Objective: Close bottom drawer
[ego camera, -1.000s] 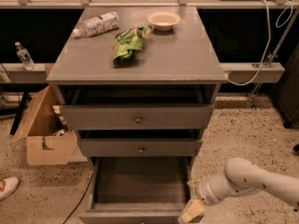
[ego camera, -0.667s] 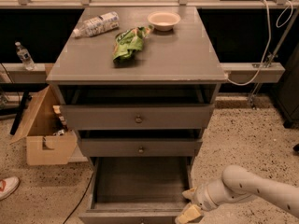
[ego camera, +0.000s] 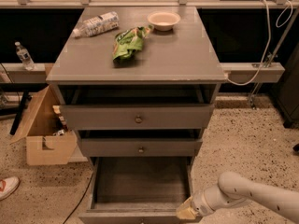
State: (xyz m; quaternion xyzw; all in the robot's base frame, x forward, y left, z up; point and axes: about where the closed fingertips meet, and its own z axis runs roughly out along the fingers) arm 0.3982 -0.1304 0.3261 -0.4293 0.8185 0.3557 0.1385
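The boxy, matte grey wooden cabinet point(ego camera: 140, 64) had its bottom drawer point(ego camera: 140, 183) pulled far out at 6 o'clock, dark plank floor showing. The pale rounded gripper point(ego camera: 188, 211) sat at the drawer's front corner near 5 o'clock, open or closed I could not tell; pushing off-centre there might skew and jam it.
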